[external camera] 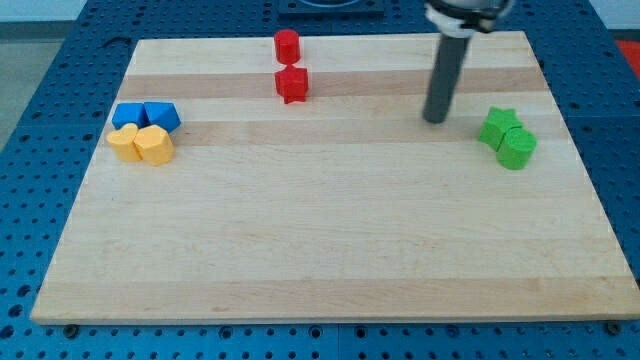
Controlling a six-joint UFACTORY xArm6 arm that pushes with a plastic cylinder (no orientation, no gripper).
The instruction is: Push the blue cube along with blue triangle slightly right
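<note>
Approach step: our tip [436, 120] sits far right of blue cube [129, 115] and blue triangle [162, 115]; no gripper, nothing held; next, get to their left.

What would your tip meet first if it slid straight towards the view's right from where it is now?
My tip would probably meet the green star first, beside the green cylinder; depth is hard to judge.

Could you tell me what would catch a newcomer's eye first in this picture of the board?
Probably the dark rod coming down at the view's upper right, with my tip on the wooden board, just left of the two green blocks. Next, the tight cluster at the view's left edge: the blue cube and blue triangle side by side, with two yellow blocks right below them. Two red blocks sit near the top centre.
</note>
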